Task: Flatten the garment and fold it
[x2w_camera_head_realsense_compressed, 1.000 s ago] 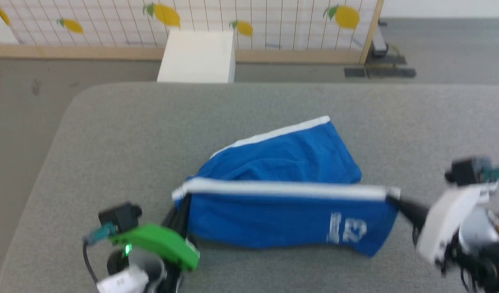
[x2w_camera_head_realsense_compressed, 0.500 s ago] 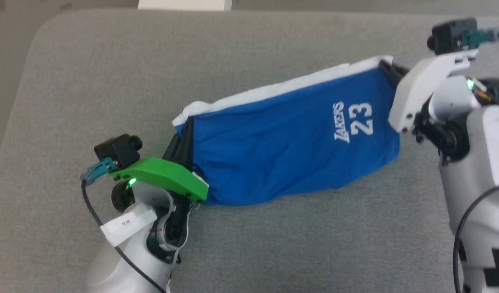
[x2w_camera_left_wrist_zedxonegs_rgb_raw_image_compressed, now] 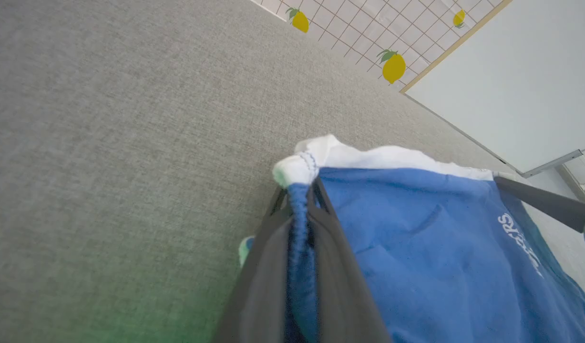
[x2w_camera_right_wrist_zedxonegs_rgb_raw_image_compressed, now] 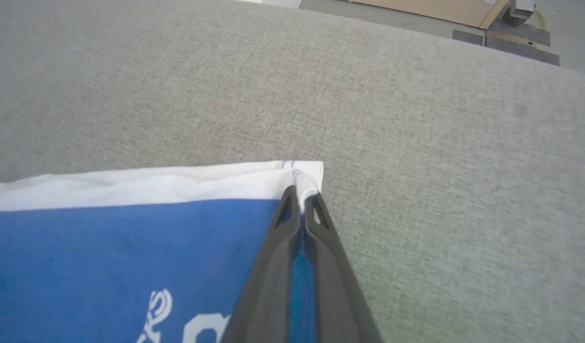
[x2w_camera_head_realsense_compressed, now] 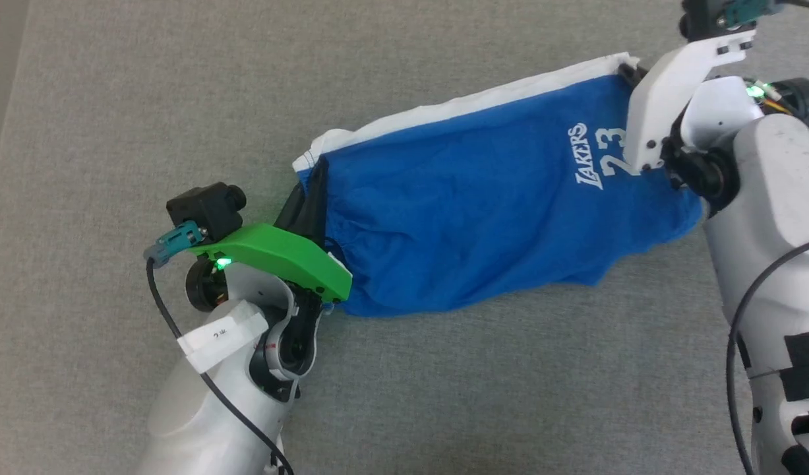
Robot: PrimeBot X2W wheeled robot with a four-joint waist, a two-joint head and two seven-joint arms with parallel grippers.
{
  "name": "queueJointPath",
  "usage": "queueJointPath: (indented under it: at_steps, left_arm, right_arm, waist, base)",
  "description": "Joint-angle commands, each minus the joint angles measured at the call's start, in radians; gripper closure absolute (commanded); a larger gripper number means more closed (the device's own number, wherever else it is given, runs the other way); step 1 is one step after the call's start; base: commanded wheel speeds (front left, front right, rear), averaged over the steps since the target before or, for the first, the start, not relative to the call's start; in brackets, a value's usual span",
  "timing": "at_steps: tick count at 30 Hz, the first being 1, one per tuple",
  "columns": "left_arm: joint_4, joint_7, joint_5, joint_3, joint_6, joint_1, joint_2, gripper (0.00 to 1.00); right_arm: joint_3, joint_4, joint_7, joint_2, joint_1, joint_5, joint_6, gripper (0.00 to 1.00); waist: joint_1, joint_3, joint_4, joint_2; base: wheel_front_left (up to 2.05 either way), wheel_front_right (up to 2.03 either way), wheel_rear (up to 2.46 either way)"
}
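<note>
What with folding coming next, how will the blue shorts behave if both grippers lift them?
Probably floppy: the shorts sag and wrinkle between the left gripper and right gripper. Likely light: the cloth bunches thin inside each shut pinch. The unheld lower edge would probably droop and swing.

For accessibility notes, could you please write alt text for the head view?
Royal-blue soft shorts with a white stripe and LAKERS 23 print stretch across a grey fabric surface, pinched at opposite ends by the left gripper and right gripper.
</note>
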Motion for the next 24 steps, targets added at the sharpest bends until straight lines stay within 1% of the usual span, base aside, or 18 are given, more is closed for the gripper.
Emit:
queueJointPath:
  at_steps: [1, 6, 7, 8, 9, 14, 18, 21, 24]
  left_arm:
    - [0.005, -0.002, 0.008, 0.002, 0.008, -0.016, 0.007, 1.0]
    - [0.013, 0.012, -0.003, -0.003, 0.009, -0.011, 0.004, 1.0]
    - [0.015, 0.013, -0.006, -0.004, 0.008, -0.009, 0.002, 0.79]
    - [0.016, 0.013, -0.009, -0.003, 0.007, -0.007, 0.0, 0.24]
    - [0.018, 0.015, -0.013, -0.003, 0.007, -0.005, -0.002, 0.0]
    - [0.018, 0.024, -0.024, -0.003, 0.005, 0.006, 0.003, 0.0]
    - [-0.004, 0.002, -0.017, 0.01, 0.01, 0.028, 0.023, 0.0]
    - [-0.028, -0.05, 0.028, 0.013, 0.017, 0.052, 0.056, 0.0]
    - [-0.055, -0.113, 0.104, 0.005, 0.023, 0.08, 0.096, 0.0]
  right_arm:
    - [0.012, 0.018, -0.02, 0.007, -0.022, -0.006, -0.001, 1.0]
    - [0.044, 0.074, -0.056, 0.006, -0.036, 0.001, -0.001, 1.0]
    - [0.05, 0.084, -0.064, 0.006, -0.038, 0.003, -0.001, 0.58]
    - [0.053, 0.088, -0.072, 0.006, -0.039, 0.007, -0.001, 0.0]
    - [0.06, 0.093, -0.084, 0.006, -0.041, 0.01, -0.001, 0.0]
    - [0.079, 0.093, -0.145, -0.005, -0.034, 0.044, -0.001, 0.0]
    - [0.07, 0.065, -0.218, -0.012, -0.001, 0.08, -0.001, 0.0]
    - [0.071, 0.047, -0.241, -0.027, 0.052, 0.08, -0.001, 0.0]
    - [0.073, 0.035, -0.215, -0.046, 0.111, 0.058, -0.001, 0.0]
  waist:
    - [-0.0001, 0.015, 0.013, -0.0001]
    - [-0.0001, 0.012, 0.017, -0.0001]
    - [-0.0001, 0.007, 0.017, -0.0001]
    - [-0.0001, 0.002, 0.016, -0.0001]
    - [-0.0001, -0.008, 0.016, -0.0001]
    - [-0.0001, -0.074, 0.008, -0.0001]
    - [-0.0001, -0.142, -0.003, -0.0001]
    - [-0.0001, -0.197, -0.009, -0.0001]
    - [-0.0001, -0.237, -0.015, -0.0001]
  base:
    - [0.0, 0.0, 0.0]
    - [0.0, 0.0, 0.0]
    - [0.0, 0.0, 0.0]
    - [0.0, 0.0, 0.0]
    - [0.0, 0.0, 0.0]
    - [0.0, 0.0, 0.0]
    - [0.0, 0.0, 0.0]
    - [0.0, 0.0, 0.0]
    - [0.0, 0.0, 0.0]
